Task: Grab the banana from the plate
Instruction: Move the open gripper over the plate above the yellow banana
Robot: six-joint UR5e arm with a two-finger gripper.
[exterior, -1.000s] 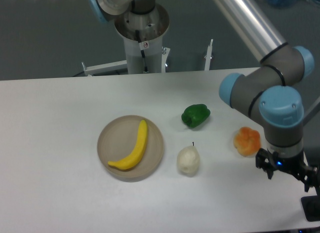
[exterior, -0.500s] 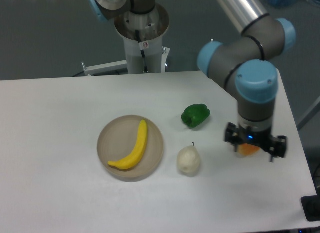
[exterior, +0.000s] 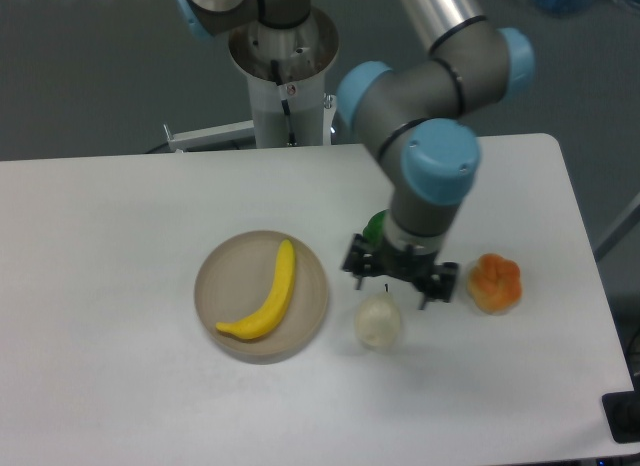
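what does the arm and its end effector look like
The arm has silver metal tubes and grey joint housings with light blue round caps. The end effector is a small black unit with short dark fingers under a grey wrist. No cables or markings show on it.

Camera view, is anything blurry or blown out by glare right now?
Camera view: the banana and plate look sharp under soft, even light; the pear is pale, nearly washed out against the white table; the gripper looks slightly soft.

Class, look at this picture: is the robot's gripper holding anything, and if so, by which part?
Nothing is held. The gripper hangs above the pear, its jaws apart and bare. The banana lies untouched on the plate.
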